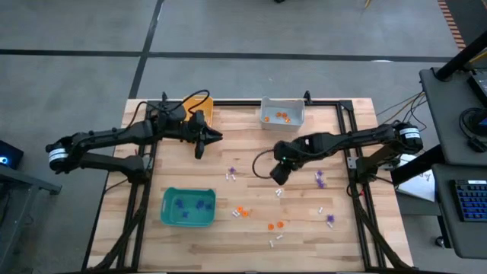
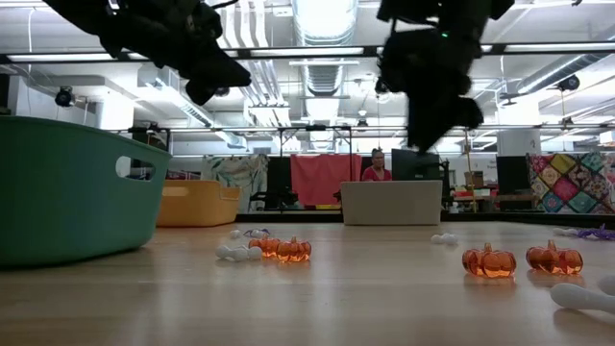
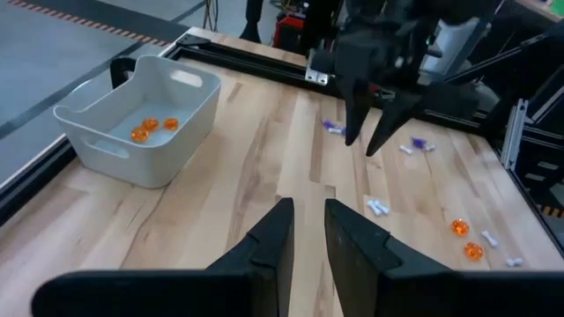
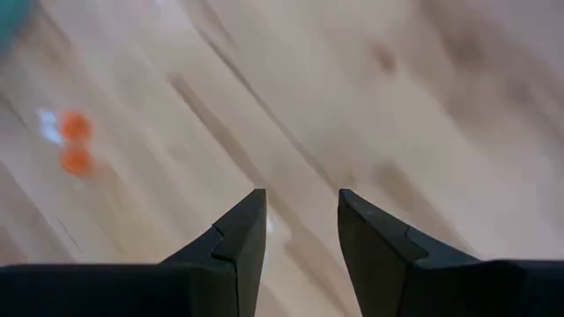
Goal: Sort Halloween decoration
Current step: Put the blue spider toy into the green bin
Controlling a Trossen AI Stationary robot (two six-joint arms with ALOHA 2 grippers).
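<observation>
High view: right claw [image 1: 277,177], fingers parted, above white trinket [image 1: 279,192].

The table [image 1: 251,152] is seen to be of pale wood, planked, with a smooth matt finish, and is framed by dark metal rails [image 3: 256,63]. The bins are shown as smooth plastic: the teal bin [image 1: 188,208] and the grey bin [image 3: 141,119] look matt (the grey one with a faint sheen at its rim), as does the yellow bin [image 2: 197,205]. The orange pumpkins [image 2: 489,260] are seen to be glossy and translucent, like glass or clear plastic, while the arms' fingers [image 4: 238,242] appear as matt black plastic.
</observation>
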